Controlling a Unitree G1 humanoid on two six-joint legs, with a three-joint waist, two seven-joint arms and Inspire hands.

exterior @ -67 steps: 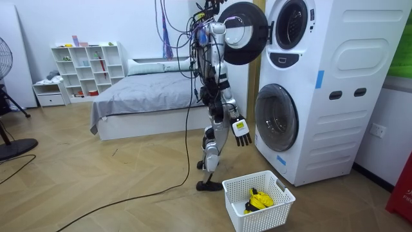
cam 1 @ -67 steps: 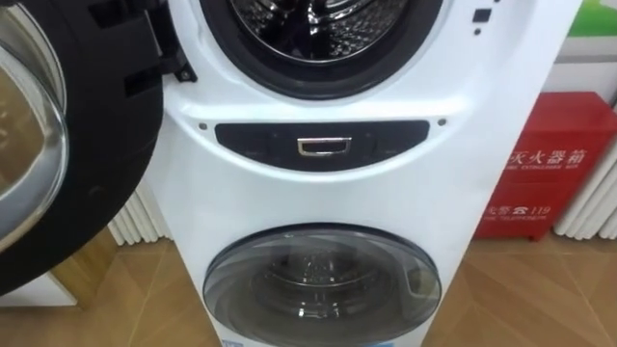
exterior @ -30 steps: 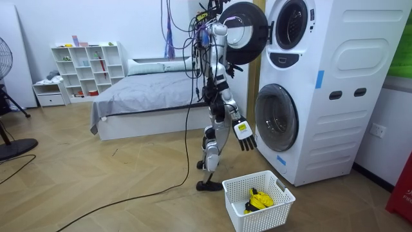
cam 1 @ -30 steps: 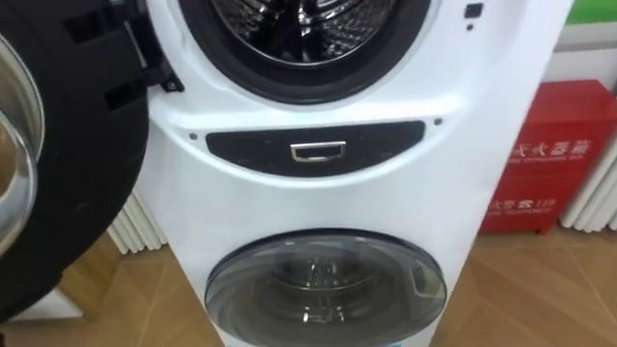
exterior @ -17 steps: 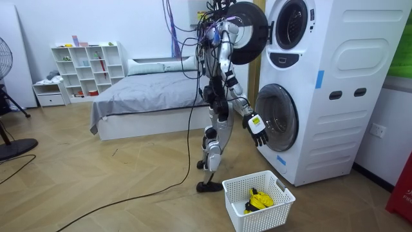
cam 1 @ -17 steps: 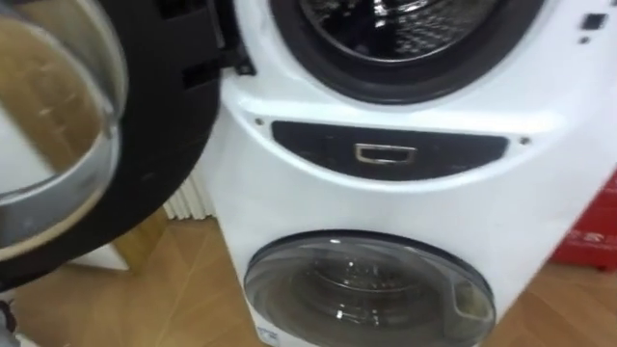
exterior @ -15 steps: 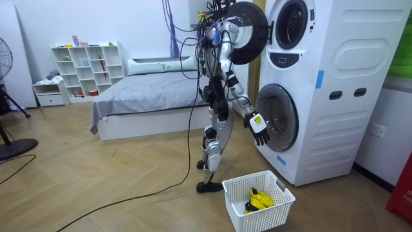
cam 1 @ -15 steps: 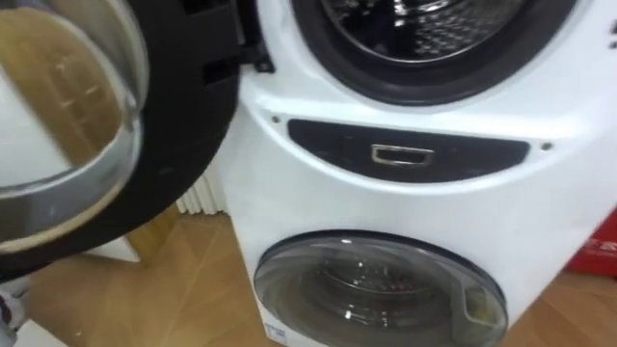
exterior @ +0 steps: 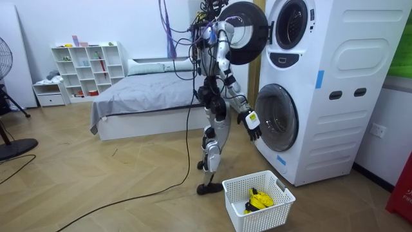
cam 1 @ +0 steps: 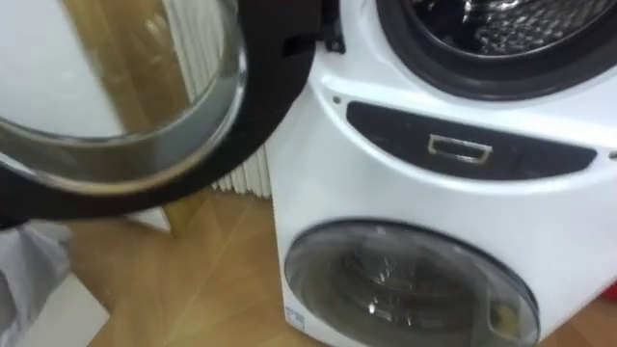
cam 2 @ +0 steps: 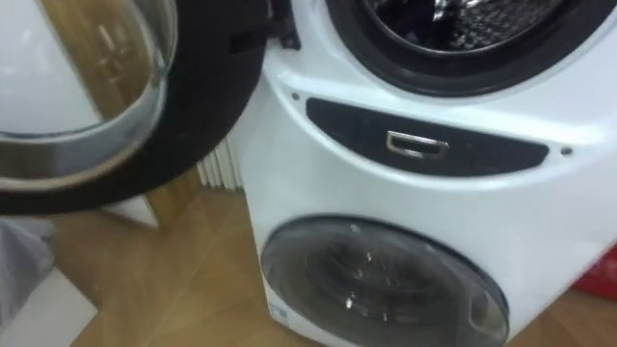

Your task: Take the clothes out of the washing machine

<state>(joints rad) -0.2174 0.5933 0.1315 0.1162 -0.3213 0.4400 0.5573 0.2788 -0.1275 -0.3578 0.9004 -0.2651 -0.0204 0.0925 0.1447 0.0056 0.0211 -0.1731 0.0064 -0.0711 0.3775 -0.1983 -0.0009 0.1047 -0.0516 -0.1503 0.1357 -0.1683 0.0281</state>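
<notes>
**Clothes pickup: status at the open upper drum**

The yellow clothes (exterior: 257, 200) lie in the white basket (exterior: 257, 220) on the floor in front of the washing machine (cam 1: 386, 183). The visible part of the upper drum (cam 1: 511, 29) is bare metal; whether more lies deeper I cannot tell. I expect soft, light, limp cloth: take a bunched fold with a full curl. My right hand (exterior: 250, 124) hangs before the closed lower door (cam 1: 405, 289), fingers loosely straight, holding nothing. The upper door (cam 1: 260, 106) stands open, left.
</notes>
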